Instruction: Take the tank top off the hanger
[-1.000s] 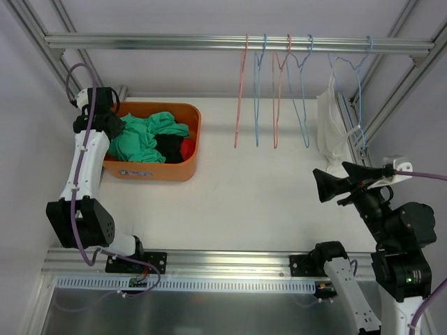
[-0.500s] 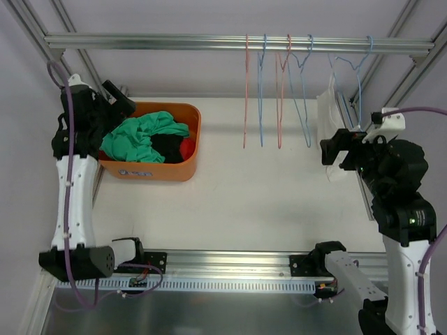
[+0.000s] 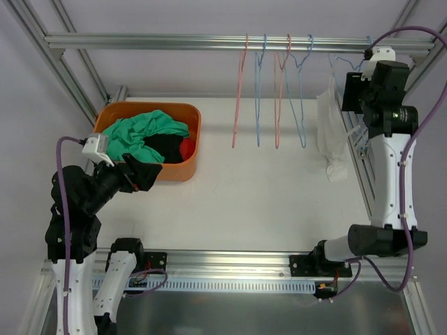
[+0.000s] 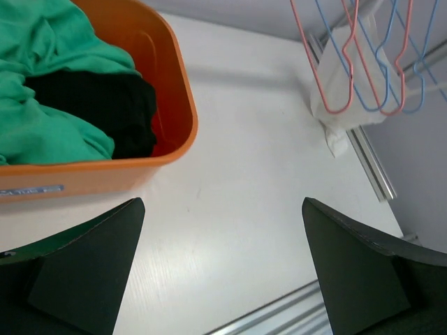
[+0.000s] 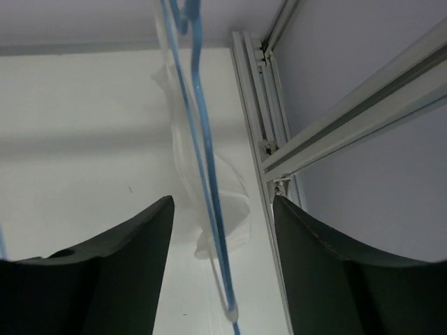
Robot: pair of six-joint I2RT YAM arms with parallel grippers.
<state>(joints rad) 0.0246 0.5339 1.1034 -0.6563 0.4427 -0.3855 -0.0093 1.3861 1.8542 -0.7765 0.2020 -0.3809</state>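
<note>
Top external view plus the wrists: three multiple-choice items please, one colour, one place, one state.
1. What colour is the bin?
A) orange B) blue C) grey
2. Where is the white tank top?
A) in the bin B) hanging at the right end of the rail C) draped over the bin's rim
3. The right gripper has its fingers:
A) shut on the tank top B) shut, empty C) open, either side of the blue hanger wire

1 A: its walls are orange.
2 B: it droops from a hanger there.
3 C: the right wrist view shows the wire running between spread fingers.
</note>
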